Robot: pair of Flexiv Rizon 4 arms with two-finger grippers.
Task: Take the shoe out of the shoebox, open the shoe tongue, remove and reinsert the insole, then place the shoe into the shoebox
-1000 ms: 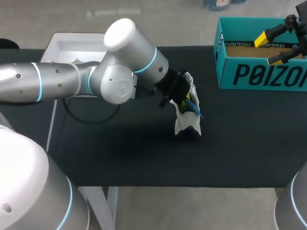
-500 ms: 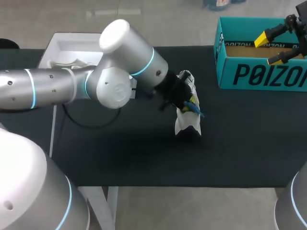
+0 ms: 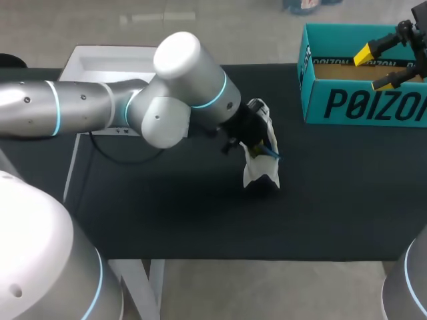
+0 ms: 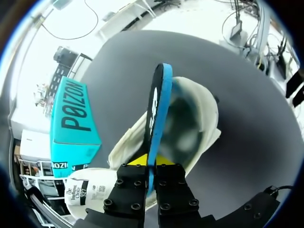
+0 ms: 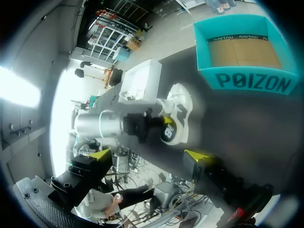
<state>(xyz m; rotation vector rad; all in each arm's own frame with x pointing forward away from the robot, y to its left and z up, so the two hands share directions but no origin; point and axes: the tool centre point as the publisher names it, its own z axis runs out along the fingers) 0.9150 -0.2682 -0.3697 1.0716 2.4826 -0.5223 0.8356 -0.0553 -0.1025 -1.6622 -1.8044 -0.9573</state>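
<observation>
The left gripper [image 4: 152, 161] clamps the blue insole [image 4: 157, 95] standing in the shoe [image 4: 202, 118]; the right gripper [image 3: 375, 68] hangs released near the box [image 3: 363, 107].

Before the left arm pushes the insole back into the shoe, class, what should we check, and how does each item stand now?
1. Insole clamped between left fingers: ok.
2. Insole lined up with the shoe opening: ok.
3. Insole seated flat inside: not ok, most of it sticks out.
4. Right fingers steadying the shoe: not ok, open, away near the shoebox.
5. Shoebox empty: ok.
6. Tongue pulled open: cannot tell.
</observation>
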